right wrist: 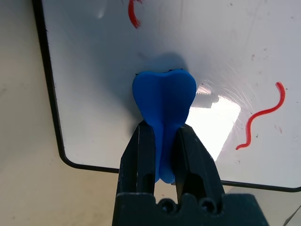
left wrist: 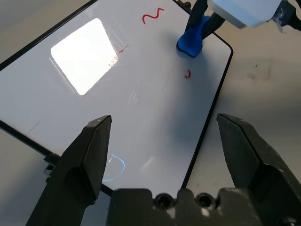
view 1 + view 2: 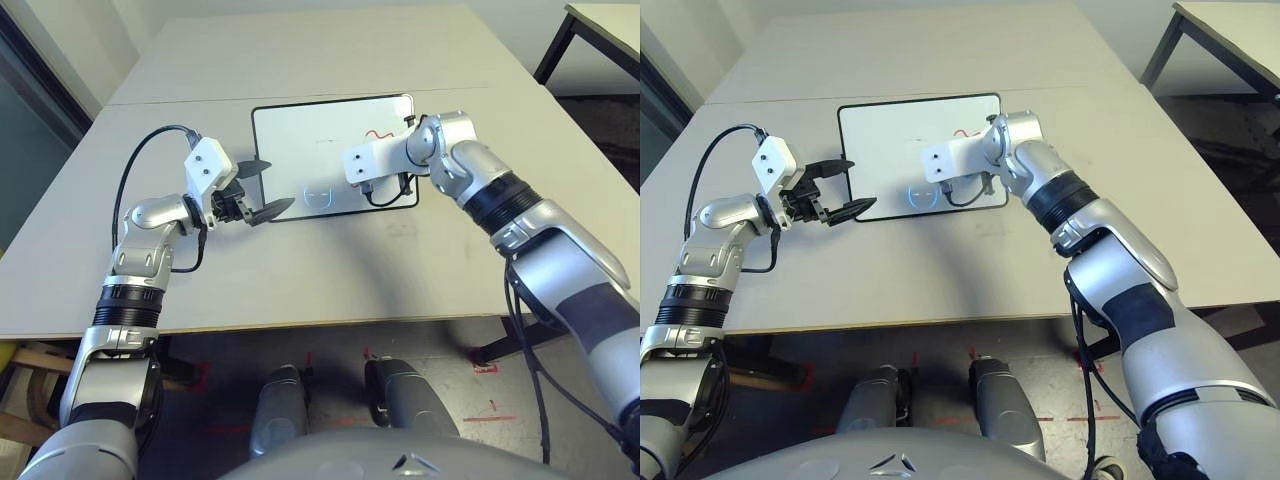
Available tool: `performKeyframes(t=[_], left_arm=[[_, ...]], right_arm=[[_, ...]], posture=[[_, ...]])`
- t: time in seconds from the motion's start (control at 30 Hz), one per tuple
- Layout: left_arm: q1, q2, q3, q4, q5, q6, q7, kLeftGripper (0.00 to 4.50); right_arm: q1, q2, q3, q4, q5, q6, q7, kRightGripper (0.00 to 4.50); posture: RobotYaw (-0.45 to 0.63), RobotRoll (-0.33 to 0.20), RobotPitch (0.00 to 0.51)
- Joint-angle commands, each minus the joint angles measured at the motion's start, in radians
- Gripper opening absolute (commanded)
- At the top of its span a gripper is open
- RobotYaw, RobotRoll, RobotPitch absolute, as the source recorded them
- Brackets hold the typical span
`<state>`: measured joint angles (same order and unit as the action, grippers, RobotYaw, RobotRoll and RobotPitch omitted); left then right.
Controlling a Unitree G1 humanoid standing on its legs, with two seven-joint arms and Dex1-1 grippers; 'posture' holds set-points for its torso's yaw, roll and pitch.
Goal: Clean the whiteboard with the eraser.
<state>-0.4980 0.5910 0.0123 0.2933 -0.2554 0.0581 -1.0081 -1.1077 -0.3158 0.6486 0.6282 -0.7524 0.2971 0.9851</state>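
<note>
The left claw (image 3: 262,187) hangs just above the counter (image 3: 330,270) beside the whiteboard's left side, one black finger over the board's near left corner, the fingers spread wide with nothing between them. The whiteboard (image 3: 300,150) lies flat on the counter, roughly midway between the left and right edges and short of the middle toward the near edge. It is a white rectangle with a thin black frame and rounded corners, and its surface is glossy enough to throw back a bright patch of light. A faint bluish ring shows near its near edge.

Toward the board's near right corner the right claw (image 1: 163,139) is clamped tight on the eraser (image 1: 164,106), a small bright blue block with a pinched middle. The two black fingers squeeze its narrow waist, and its rounded end sticks out beyond the fingertips and rests on the white surface close to the right edge of the frame. A small red tick (image 2: 188,74) lies close beside the eraser, and a longer red squiggle (image 2: 153,16) sits farther on, near the board's far right corner
</note>
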Motion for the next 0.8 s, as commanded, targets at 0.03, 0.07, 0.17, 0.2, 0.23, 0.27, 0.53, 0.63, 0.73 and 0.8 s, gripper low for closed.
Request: performKeyframes(t=[0.03,0.07,0.17,0.2,0.23,0.27,0.53,0.63,0.73,0.8], left_arm=[[0.008,0.009,-0.003,-0.006,0.008,0.000,-0.006,4.50],[0.010,0.010,-0.002,-0.007,0.007,0.000,-0.005,4.50],[0.013,0.010,-0.001,-0.009,0.007,0.001,-0.003,4.50],[0.014,0.010,-0.001,-0.010,0.007,0.001,-0.003,4.50],[0.014,0.009,-0.001,-0.011,0.007,0.002,-0.002,4.50],[0.015,0.009,-0.002,-0.011,0.007,0.002,-0.002,4.50],[0.017,0.008,0.000,-0.011,0.008,0.001,0.002,4.50],[0.019,0.009,0.001,-0.013,0.007,0.001,0.002,4.50],[0.020,0.008,0.001,-0.014,0.007,0.001,0.004,4.50],[0.020,0.007,0.001,-0.013,0.007,0.001,0.004,4.50]], right_arm=[[0.047,0.039,0.028,0.027,0.002,0.002,-0.004,0.37],[0.047,0.048,0.028,0.028,0.002,0.003,-0.006,0.37],[0.046,0.072,0.028,0.028,-0.001,0.006,-0.010,0.37],[0.046,0.080,0.028,0.026,-0.002,0.008,-0.010,0.37],[0.046,0.090,0.028,0.023,-0.001,0.010,-0.010,0.37],[0.046,0.096,0.026,0.022,-0.001,0.011,-0.010,0.37],[0.039,0.136,0.025,0.029,-0.006,0.013,-0.021,0.37],[0.040,0.136,0.024,0.032,-0.006,0.009,-0.026,0.37],[0.044,0.127,0.026,0.034,-0.009,0.004,-0.028,0.37],[0.048,0.114,0.028,0.032,-0.014,0.003,-0.021,0.37]], posture=[[-0.08,0.000,0.075],[-0.08,0.000,0.075],[-0.08,0.000,0.075],[-0.08,0.000,0.075],[-0.08,0.000,0.075],[-0.08,0.000,0.075],[-0.07,0.000,0.073],[-0.07,0.000,0.072],[-0.07,0.000,0.071],[-0.07,0.000,0.071]])
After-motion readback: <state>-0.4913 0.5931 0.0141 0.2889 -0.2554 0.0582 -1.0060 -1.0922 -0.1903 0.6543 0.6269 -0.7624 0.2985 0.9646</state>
